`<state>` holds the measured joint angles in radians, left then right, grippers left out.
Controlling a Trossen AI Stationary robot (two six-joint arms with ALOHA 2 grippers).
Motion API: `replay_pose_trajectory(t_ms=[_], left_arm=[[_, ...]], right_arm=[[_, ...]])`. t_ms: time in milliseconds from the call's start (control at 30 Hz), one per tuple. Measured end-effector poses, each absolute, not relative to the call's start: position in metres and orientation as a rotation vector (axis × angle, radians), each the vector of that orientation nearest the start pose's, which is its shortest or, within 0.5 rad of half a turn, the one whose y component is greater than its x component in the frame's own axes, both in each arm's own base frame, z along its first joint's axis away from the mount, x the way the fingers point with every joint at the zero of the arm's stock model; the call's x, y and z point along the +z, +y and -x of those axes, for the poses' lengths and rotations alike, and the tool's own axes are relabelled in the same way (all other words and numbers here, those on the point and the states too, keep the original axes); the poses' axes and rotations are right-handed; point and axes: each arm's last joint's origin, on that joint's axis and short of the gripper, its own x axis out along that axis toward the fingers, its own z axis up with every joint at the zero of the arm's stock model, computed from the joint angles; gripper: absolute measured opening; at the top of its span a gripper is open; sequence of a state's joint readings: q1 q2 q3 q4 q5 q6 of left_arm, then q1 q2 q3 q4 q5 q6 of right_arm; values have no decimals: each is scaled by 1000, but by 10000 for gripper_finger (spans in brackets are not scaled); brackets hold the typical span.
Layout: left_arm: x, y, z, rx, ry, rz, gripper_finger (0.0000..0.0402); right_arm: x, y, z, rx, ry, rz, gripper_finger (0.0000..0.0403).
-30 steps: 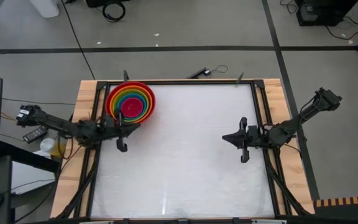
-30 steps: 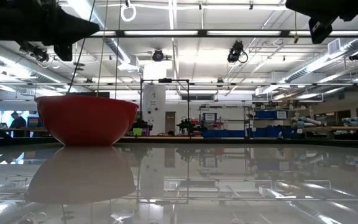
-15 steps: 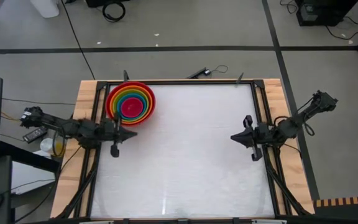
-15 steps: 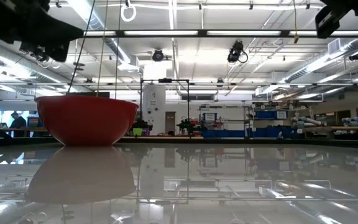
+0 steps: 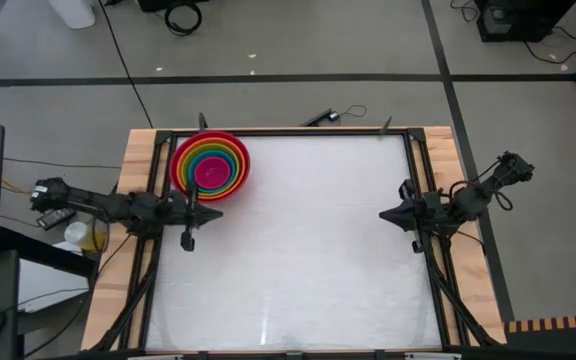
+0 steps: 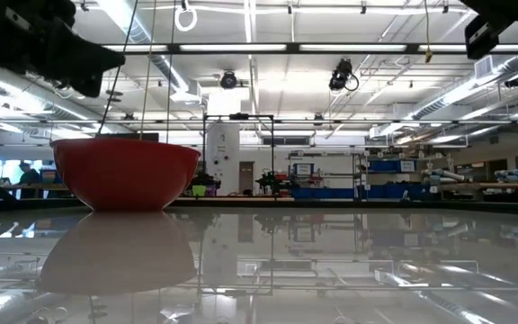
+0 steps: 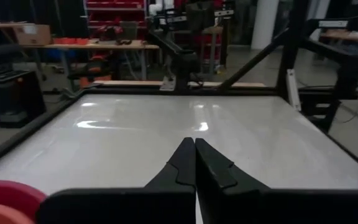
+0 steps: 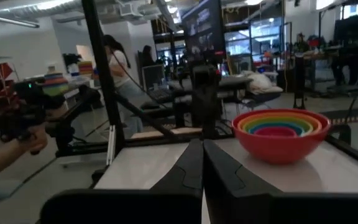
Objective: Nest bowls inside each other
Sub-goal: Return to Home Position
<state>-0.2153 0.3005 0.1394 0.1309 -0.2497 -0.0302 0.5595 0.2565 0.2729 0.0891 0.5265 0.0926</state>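
Though near closed left fingers [image 7: 184, 167], nested bowls [image 5: 210, 165] apart, on table [image 5: 308, 260].

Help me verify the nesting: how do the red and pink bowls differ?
The red bowl is the largest and outermost; the pink bowl is the smallest and innermost. The red bowl sits on the table; the pink bowl sits inside the others. Both are round, upright.

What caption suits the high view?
Six nested bowls sit near the shut left gripper; the shut right gripper hangs opposite.

six bowls [image 5: 210, 165] — two tools [image 5: 214, 212] [image 5: 384, 213] — one table [image 5: 298, 270]
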Motion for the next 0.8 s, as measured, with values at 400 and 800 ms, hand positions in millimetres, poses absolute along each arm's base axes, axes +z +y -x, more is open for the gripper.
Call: replay_pose_trajectory(t_ms=[400,800], left_arm=[[212,-11,-98,72,66,43,0],[178,-11,-100,81,24,84,0]], right_arm=[[234,26,-70,33,-47,-196,8],[193,34,-83,8,-100,-230,8]])
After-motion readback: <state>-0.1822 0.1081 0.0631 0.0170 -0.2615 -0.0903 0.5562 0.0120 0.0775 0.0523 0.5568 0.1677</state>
